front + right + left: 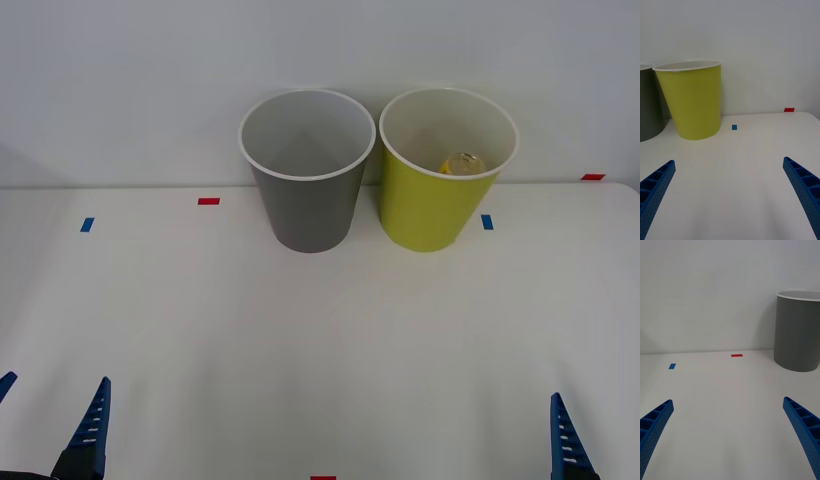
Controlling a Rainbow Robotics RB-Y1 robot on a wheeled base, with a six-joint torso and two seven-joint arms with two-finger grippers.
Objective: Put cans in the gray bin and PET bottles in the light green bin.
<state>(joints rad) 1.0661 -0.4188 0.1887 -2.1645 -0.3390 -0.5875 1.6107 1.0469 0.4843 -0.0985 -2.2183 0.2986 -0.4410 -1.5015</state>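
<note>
I see the PET bottle (462, 164) inside the light green bin (430, 215), beside the gray bin (310, 210) at the tabletop's (320, 340) far edge. Left pincer (728, 435) and right pincer (728, 195) hang spread wide at the near edge.

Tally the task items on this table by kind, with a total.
Gray bin: 1
Light green bin: 1
PET bottle, inside the light green bin: 1
Cans: 0
Total: 3
</note>
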